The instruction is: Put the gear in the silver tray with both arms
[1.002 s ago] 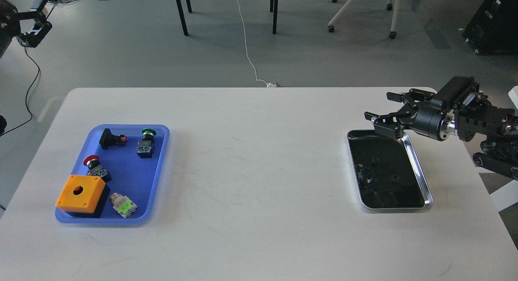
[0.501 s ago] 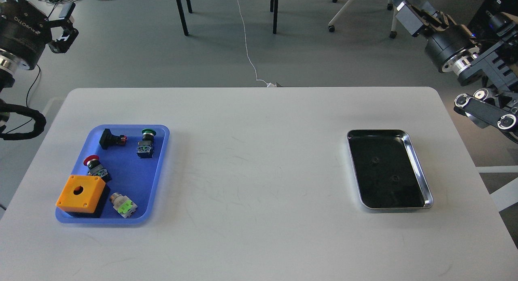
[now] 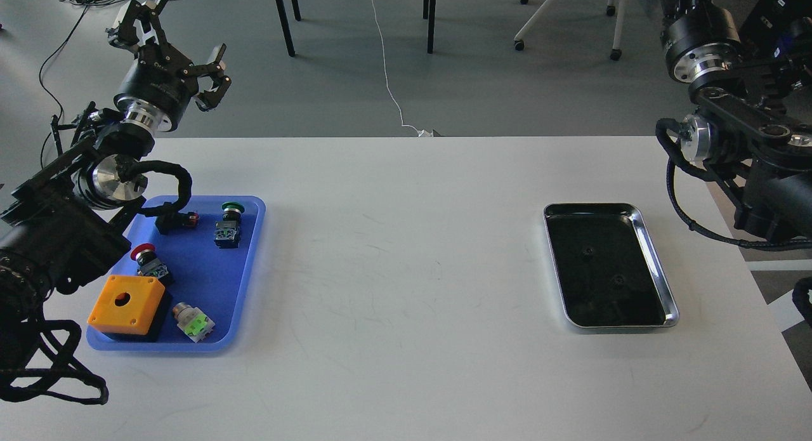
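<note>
The silver tray [image 3: 660, 271] lies on the right of the white table, with only reflections in its dark bottom. The gear lies in a blue tray [image 3: 251, 263] on the left: a black switch [image 3: 170, 217], a green push button [image 3: 228, 225], a red mushroom button [image 3: 146, 258], an orange button box [image 3: 127, 304] and a green-and-white switch block [image 3: 193, 320]. My left gripper [image 3: 176, 46] is open and empty, raised beyond the table's far left edge, above and behind the blue tray. My right arm [image 3: 729, 136] stands at the right edge; its gripper is cut off by the top edge.
The white table [image 3: 406, 289] spreads between the two trays. My left arm's links and cable loops [image 3: 57, 238] overhang the blue tray's left side. Chair and table legs stand on the floor behind the table.
My left arm has swung in from the far left, its open gripper now high behind the blue tray. My right arm has lifted from the silver tray's far end and its gripper has left the view.
</note>
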Robot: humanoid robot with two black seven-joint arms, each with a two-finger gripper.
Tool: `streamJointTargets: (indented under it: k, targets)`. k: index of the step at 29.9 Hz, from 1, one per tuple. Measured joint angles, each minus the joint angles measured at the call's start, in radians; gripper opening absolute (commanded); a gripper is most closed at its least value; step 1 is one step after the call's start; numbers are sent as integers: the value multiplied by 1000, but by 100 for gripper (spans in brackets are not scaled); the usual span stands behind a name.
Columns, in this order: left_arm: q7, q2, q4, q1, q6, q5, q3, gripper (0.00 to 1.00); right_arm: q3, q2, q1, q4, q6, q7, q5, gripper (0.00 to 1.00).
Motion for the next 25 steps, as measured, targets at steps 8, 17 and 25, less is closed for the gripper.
streamJointTargets:
  k: [8,17,25]
  targets:
    - [15,-73,5,27,-2,-26,-50,98,271,53,-158,-12,251,0,192,99]
    - [18,-87,12,87,-2,-56,-54,98,443,85,-237,-13,484,-48,438,99]
    - [15,-111,25,101,5,-106,-54,98,494,114,-271,-12,581,-72,456,99]
